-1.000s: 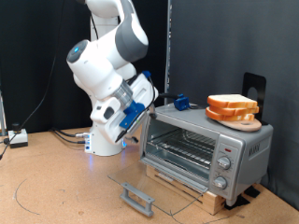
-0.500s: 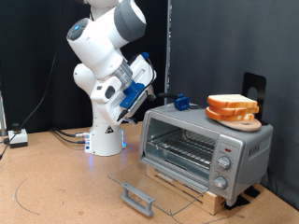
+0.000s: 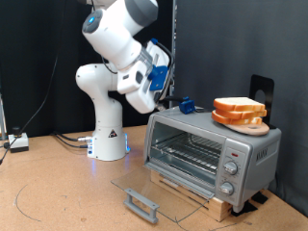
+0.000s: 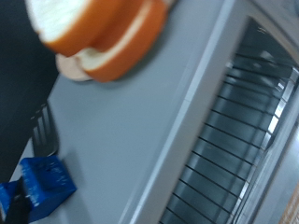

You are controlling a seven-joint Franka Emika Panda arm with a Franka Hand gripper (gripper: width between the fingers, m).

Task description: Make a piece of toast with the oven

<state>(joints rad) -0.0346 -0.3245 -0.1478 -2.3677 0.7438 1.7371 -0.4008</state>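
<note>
Right now the piece of toast (image 3: 239, 108) sits on a round wooden plate (image 3: 252, 124), and the plate sits on top of the oven (image 3: 214, 150), near the end that is on the exterior view's right. It looks like more than one pale slice with a golden crust, stacked up. In the wrist view the toast (image 4: 103, 37) is blurry and close, lying on the oven's grey top (image 4: 131, 140).

The oven is silver and boxy. Its glass door (image 3: 154, 188) is folded all the way down and lies flat in front, with the grey handle (image 3: 141, 203) at its far edge. Inside you can see the wire rack (image 3: 188, 152). Round knobs (image 3: 229, 173) sit on the panel at the exterior view's right. The oven rests on a wooden board (image 3: 197, 195) on the brown worktop (image 3: 58, 192).

A small blue thing (image 3: 186, 104) sits on the oven top, toward the exterior view's left. It shows in the wrist view too (image 4: 37, 187).

The white arm (image 3: 120, 43) is lifted up high, above and to the exterior view's left of the oven. Its pincer (image 3: 162, 85) points down toward the oven top, near the blue thing. It is not touching the toast. I cannot tell if the pincer is open or closed, and nothing can be seen between its fingers.
</note>
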